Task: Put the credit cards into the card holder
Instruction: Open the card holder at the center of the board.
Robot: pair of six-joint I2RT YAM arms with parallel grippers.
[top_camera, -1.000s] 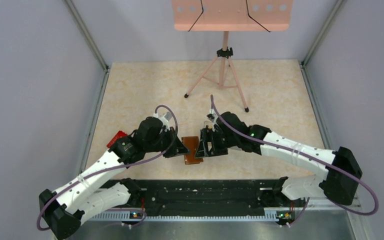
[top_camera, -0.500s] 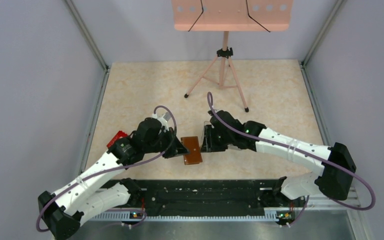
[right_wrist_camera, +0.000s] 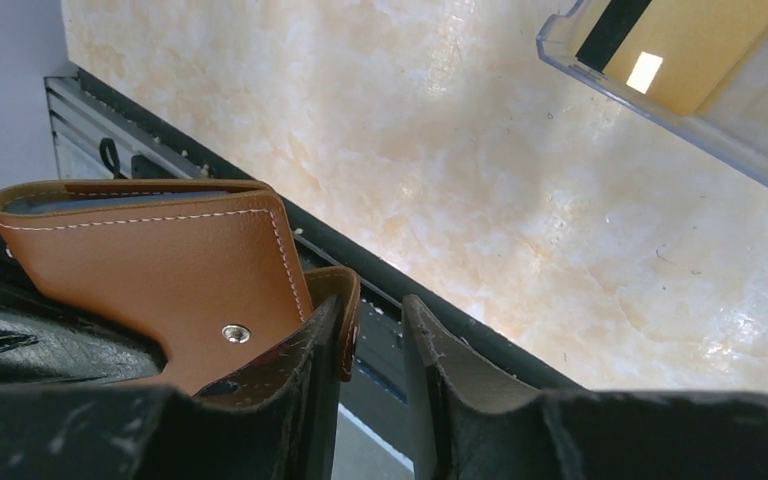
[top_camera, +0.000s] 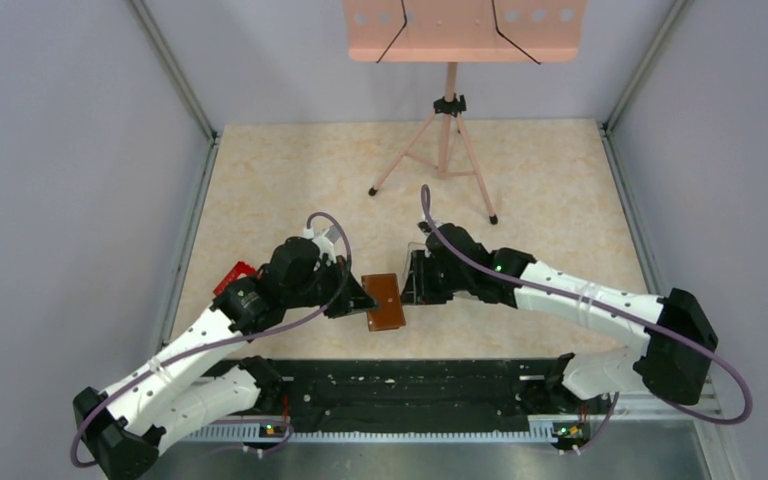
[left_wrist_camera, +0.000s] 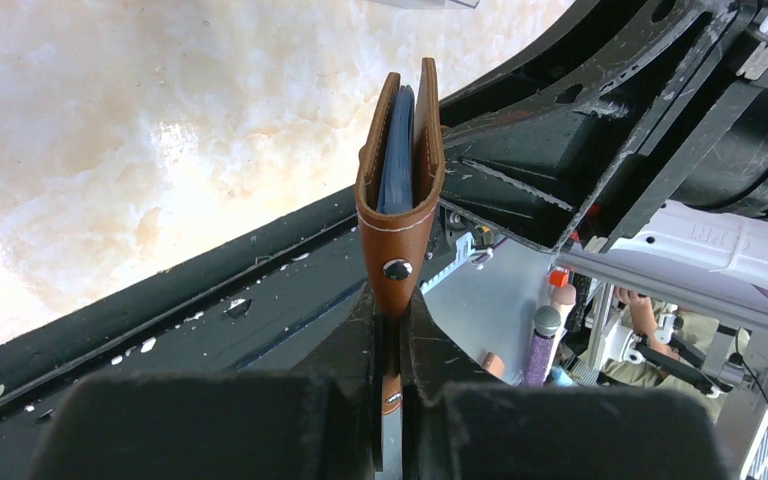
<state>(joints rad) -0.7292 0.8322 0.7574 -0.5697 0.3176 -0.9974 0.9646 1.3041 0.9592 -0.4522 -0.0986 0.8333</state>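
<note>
Arms bend inward, left gripper (top_camera: pixel 363 302) pinching the card holder (top_camera: pixel 386 301), right gripper (top_camera: pixel 411 290) slightly parted beside it.

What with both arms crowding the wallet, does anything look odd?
The card holder is nearly shut, pinched by its folded spine side in the left tool; a gold card sits in the clear tray, not inside.

The wallet (top_camera: pixel 385 301) is brown leather with pale stitching and a metal snap stud. It is folded almost shut, with a dark blue-grey lining showing in the narrow gap. It is held on edge, its spine side pinched in the left gripper (left_wrist_camera: pixel 390 350). One gold card (right_wrist_camera: pixel 680 40) with a black stripe lies in a clear tray (right_wrist_camera: pixel 660 108) on the table, apart from the wallet.
</note>
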